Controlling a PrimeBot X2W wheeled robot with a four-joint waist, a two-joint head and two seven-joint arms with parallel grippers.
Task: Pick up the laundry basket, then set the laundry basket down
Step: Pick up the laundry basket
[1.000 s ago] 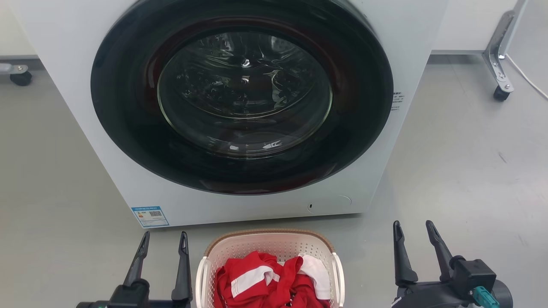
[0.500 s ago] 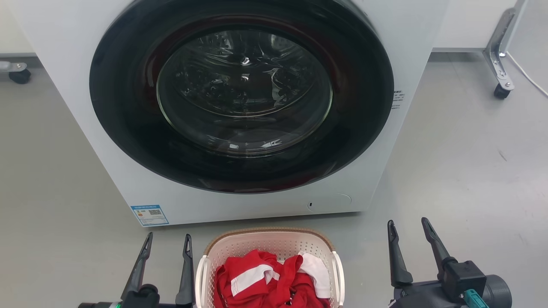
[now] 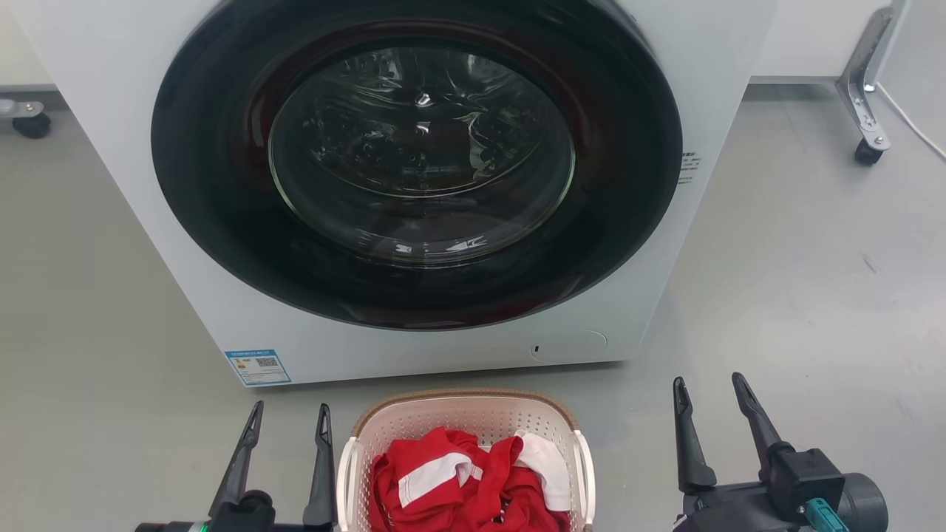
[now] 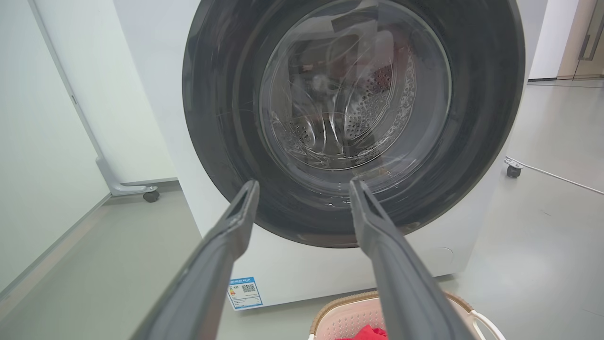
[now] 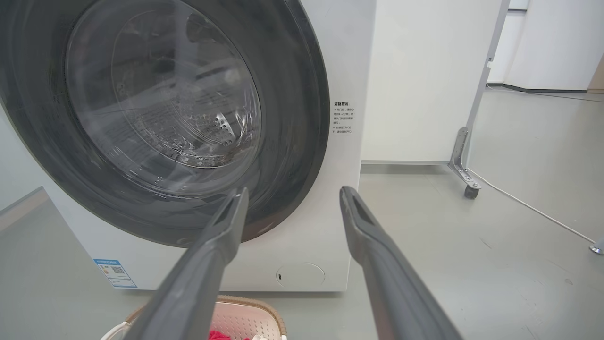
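1. I saw the cream-white perforated plastic laundry basket [image 3: 458, 417], with its brown woven-look rim trim, at the bottom centre of the head view. It stood on the grey floor [image 3: 798, 281] just in front of the white front-loading washing machine [image 3: 111, 125].
2. Crumpled red and white clothes [image 3: 458, 484] lay inside it.
3. My left gripper [image 3: 290, 408] sat at the lower left, just beside the basket's white left handle [image 3: 344, 480], fingers spread apart and holding nothing.
4. My right gripper [image 3: 708, 379] sat at the lower right, well apart from the basket, likewise spread wide and empty.
5. The machine's round dark-rimmed glass door [image 3: 421, 155] was closed.
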